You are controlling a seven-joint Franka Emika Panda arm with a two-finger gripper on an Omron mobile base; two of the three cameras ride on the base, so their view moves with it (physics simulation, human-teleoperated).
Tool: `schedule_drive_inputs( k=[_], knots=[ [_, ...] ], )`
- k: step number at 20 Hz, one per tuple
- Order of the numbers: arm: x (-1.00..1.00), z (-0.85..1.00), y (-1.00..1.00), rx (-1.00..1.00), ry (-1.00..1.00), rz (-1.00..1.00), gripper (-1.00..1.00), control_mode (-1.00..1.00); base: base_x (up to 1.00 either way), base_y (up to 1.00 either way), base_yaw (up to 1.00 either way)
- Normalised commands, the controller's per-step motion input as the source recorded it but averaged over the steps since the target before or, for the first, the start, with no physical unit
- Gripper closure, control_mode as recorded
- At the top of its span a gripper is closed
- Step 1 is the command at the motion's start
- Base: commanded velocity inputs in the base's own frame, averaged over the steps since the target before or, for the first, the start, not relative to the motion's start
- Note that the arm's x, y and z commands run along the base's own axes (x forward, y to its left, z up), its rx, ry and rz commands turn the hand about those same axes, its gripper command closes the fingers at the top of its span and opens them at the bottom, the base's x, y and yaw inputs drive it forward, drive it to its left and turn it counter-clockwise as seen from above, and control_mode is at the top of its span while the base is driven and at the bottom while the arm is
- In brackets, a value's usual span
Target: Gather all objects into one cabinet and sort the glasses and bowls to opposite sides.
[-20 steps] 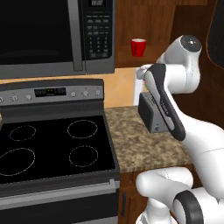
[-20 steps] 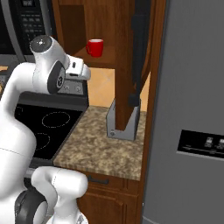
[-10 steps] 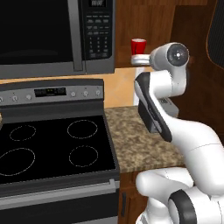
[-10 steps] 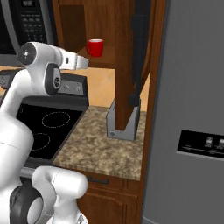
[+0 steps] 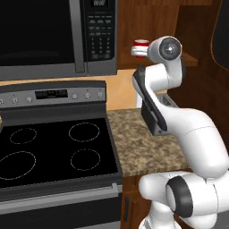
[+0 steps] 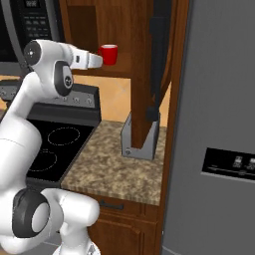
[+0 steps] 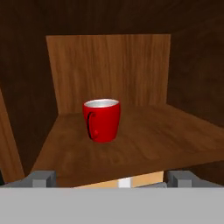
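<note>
- Red mug (image 7: 102,120) stands upright on the shelf board (image 7: 144,144) of the dark reddish-brown cabinet (image 7: 109,70), left of the board's middle in the hand view, well back from the front edge.
- Mug rim is pale inside; can't tell if anything is in it. Dark handle faces the camera, slightly to the mug's left side.
- Nothing else on the part of the shelf visible from the hand camera.
- Tool (image 7: 111,181) sits level with the shelf's front edge, pointed at the mug. Jaws are spread wide with nothing between them. Both grey fingertips (image 7: 41,178) are short of the mug, no contact.
- Left base view: mug (image 5: 141,48) partly hidden behind the white wrist, just left of the arm's round joint.
- Right base view: tool (image 6: 94,60) reaches in from the left; its tip looks just beside the mug (image 6: 109,54), but depth is unclear from this angle.
- Worktop (image 6: 112,167), speckled granite, lies below the cabinet. A grey toaster stands on it against the wood panel; its contents can't be made out.
- Black cooktop (image 5: 51,152) to the left, microwave (image 5: 58,36) above it, grey fridge (image 6: 214,124) to the right.
</note>
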Motion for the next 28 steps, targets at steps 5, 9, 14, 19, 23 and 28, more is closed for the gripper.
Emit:
schedule_drive_inputs(
  k=[5, 9, 14, 19, 23, 28],
  knots=[
    [0.28, 0.07, -0.04, 0.00, 0.15, 0.00, -1.00, -1.00, 0.00, 0.00, 0.00],
    [0.39, 0.00, -0.04, 0.00, 0.16, 0.00, -1.00, -1.00, 0.00, 0.00, 0.00],
    [0.30, -0.12, -0.13, 0.00, 0.08, -0.01, -1.00, -1.00, 0.00, 0.00, 0.00],
    [0.26, -0.18, -0.11, 0.00, 0.02, -0.01, -1.00, -1.00, 0.00, 0.00, 0.00],
    [0.21, -0.19, 0.00, 0.00, 0.00, -0.02, -1.00, -1.00, 0.00, 0.00, 0.00],
    [0.37, -0.08, 0.00, 0.00, 0.00, -0.05, -1.00, -1.00, 0.00, 0.00, 0.00]
  ],
)
